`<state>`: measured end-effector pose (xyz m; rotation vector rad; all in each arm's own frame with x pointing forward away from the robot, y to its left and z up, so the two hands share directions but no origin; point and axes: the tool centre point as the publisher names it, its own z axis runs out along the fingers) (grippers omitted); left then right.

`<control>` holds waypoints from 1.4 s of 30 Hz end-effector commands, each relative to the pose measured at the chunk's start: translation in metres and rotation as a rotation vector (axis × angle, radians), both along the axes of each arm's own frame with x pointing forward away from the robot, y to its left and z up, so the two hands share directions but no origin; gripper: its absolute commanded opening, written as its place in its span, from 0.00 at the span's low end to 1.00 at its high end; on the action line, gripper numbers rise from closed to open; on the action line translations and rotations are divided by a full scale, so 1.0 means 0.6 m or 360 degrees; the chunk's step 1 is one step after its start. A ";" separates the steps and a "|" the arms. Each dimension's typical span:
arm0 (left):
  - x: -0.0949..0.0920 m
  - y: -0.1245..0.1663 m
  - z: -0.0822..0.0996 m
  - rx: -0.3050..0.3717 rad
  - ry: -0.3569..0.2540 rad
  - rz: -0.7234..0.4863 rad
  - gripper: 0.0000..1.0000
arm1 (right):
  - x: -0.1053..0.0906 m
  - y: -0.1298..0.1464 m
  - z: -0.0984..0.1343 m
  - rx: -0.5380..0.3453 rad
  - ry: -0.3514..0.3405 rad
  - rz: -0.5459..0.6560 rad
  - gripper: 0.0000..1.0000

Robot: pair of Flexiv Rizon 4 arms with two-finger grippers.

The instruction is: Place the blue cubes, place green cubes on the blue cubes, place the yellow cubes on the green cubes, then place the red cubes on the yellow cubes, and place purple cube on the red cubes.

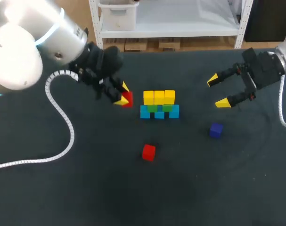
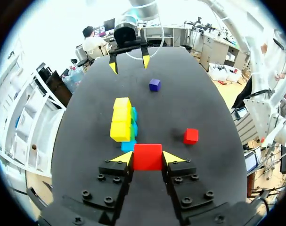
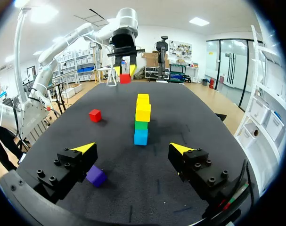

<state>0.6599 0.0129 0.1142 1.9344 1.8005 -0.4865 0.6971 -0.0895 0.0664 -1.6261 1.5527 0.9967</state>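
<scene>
Red cube (image 1: 128,100) partly behind left jaws

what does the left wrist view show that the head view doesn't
Only the left wrist view: the grip itself, with the held red cube squarely between the left gripper's two fingers, touched from both sides.
Only the head view: the layers side-on, with three blue cubes at the bottom, two green cubes across them and three yellow cubes on top. The wrist sees them end-on, with the green nearly hidden.
Both: the loose red cube, the purple cube and the open right gripper.
</scene>
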 end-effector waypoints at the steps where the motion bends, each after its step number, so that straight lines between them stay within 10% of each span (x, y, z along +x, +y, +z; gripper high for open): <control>1: 0.025 -0.021 0.017 0.0018 0.0005 -0.0017 0.00 | 0.000 0.000 0.000 0.0001 -0.0001 0.0001 1.00; 42: 0.080 -0.129 -0.029 0.0009 0.0095 0.0003 0.00 | 0.000 0.000 0.000 0.0001 -0.0001 0.0001 1.00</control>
